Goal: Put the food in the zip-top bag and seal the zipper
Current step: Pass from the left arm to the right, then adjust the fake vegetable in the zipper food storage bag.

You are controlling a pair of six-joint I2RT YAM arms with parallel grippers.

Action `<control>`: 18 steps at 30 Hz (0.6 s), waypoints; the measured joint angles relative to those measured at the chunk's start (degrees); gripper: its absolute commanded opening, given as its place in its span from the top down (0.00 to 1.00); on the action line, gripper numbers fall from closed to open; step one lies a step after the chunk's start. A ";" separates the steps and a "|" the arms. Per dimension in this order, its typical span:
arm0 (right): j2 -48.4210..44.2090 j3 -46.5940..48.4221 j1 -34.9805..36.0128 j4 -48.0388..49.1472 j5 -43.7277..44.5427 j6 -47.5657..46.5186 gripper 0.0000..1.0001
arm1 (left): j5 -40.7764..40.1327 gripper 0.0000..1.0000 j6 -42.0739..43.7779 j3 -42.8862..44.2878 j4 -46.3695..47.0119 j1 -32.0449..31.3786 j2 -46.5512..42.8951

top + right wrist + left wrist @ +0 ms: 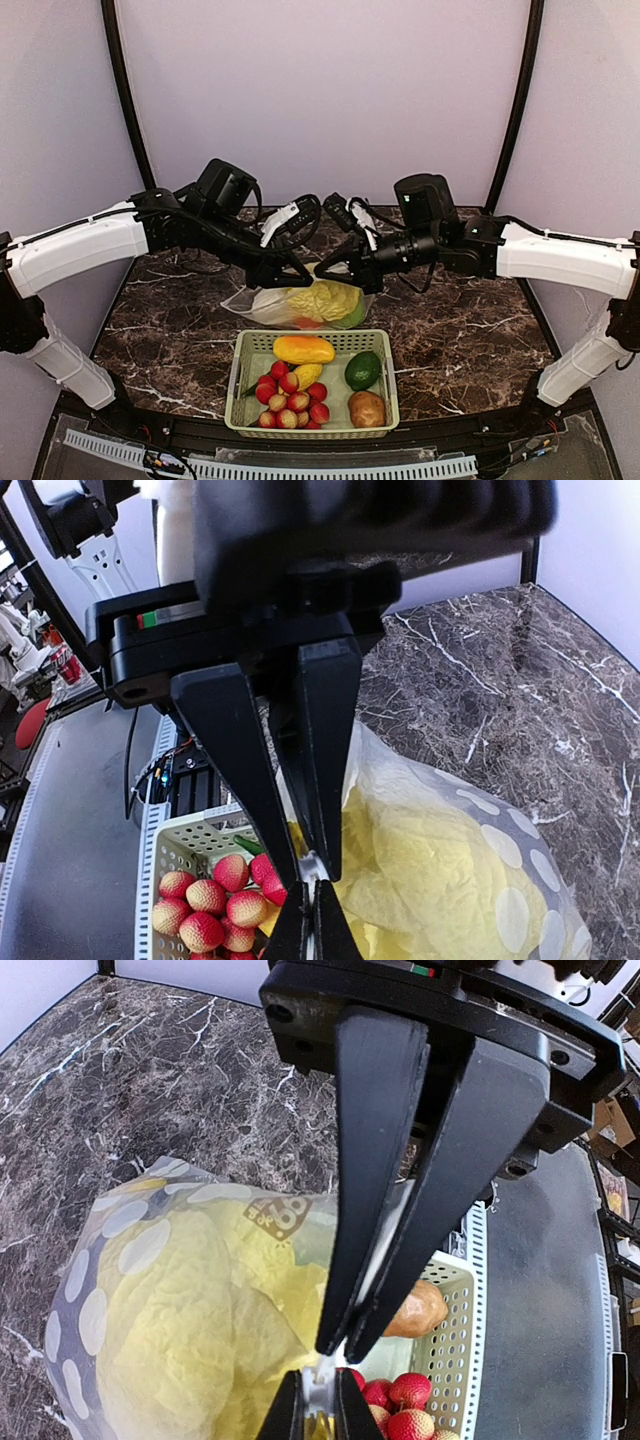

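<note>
Dark marbled table (470, 340), white-veined and walled in pale lilac, carries everything inspected. A clear plastic zip-top bag printed with white dots (248, 303) lies at the table's middle, just beyond the far rim of a pale green slotted plastic basket (391, 385) that sits at the near edge.

Bag contents: a large pale yellow-green napa cabbage (325, 299) fills most of the pouch. A red piece (307, 323) and a rounded green piece (356, 316) show through the plastic on the side nearest the basket.

End effectors: the left gripper (303, 277) and the right gripper (322, 272) meet tip to tip above the bag's far side, at about mid-width. Both are clenched, each pinching a thin clear strip of the bag's edge. The bag body hangs and spreads below and in front of the tips, toward the basket. Whether the pinched strip is the zipper, and whether it is sealed, cannot be told.

Orientation: the bag's long axis runs left to right, parallel to the basket's far rim, and the cabbage lies the same way. The pinched edge is drawn upward, while the rest lies on the table.

Basket: small red fruits, a yellow-orange fruit, a dark green avocado and a brown potato.
</note>
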 measured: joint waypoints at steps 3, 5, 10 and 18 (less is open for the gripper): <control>0.00 -0.15 -0.02 0.28 0.35 -0.17 1.00 | -0.46 0.81 -0.46 -0.13 0.09 0.00 -0.24; -0.22 -0.59 -0.02 0.96 0.70 -0.09 1.00 | -0.96 0.57 -0.94 -0.76 0.90 -0.07 -0.74; -2.45 -2.97 0.04 1.57 2.21 0.28 1.00 | -4.98 0.40 -4.22 -4.59 3.98 -0.15 -5.44; -3.63 -3.48 0.04 1.86 3.96 0.76 1.00 | -12.33 0.65 -14.14 -13.75 8.00 -0.13 -16.81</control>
